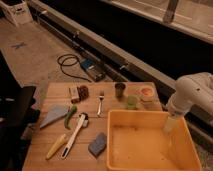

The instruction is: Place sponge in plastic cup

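The gripper (170, 123) hangs at the right of the scene, over the far right corner of the yellow tub (145, 147), with its jaws open and nothing between them. It is well apart from the sponge (97, 144), so the main risks lie in the reach. The sponge sits just beside the tub's left wall. A jaw coming down on that side may catch the rim or push the tub, and a jaw on the other side may nudge the white-handled brush (75, 134) lying close by on the left. A shallow pinch may squash the soft block and let it slip out on the lift. The plastic cup (131, 101) is the second worry. It looks small and light, hardly wider than the sponge, and it stands between the dark brown cup (120, 89) and the orange dish (146, 92), just beyond the tub's far wall. A drop that is off-centre may tip it, knock a neighbour, or leave the sponge perched on the rim. The sponge is a small blue-grey block with a darker side. It lies flat and slightly askew on the wooden surface (40, 159), near its front edge, with nothing touching it that I can make out.
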You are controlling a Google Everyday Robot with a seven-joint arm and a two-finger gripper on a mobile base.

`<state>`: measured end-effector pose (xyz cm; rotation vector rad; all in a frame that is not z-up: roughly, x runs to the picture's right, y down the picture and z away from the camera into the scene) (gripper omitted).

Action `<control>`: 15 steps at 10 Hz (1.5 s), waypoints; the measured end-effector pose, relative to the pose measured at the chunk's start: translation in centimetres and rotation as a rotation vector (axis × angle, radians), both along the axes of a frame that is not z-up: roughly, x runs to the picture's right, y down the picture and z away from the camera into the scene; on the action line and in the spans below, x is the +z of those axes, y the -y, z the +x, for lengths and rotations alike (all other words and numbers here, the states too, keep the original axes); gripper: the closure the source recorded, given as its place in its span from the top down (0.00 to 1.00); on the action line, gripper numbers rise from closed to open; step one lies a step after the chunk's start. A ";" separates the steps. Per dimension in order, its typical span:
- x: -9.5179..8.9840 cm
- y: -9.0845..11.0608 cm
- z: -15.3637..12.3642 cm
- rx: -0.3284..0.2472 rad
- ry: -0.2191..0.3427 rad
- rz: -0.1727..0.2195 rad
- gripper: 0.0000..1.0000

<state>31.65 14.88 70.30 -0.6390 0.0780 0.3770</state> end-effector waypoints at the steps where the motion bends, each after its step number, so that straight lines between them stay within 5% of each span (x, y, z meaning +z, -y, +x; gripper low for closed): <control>1: 0.0 0.0 0.0 0.000 0.000 0.000 0.80; 10: 0.0 0.1 0.0 0.000 0.003 0.005 0.80; 12: -0.7 1.2 -0.6 -0.030 0.026 0.033 0.80; 15: -2.7 4.4 -5.2 -0.129 0.092 0.074 0.80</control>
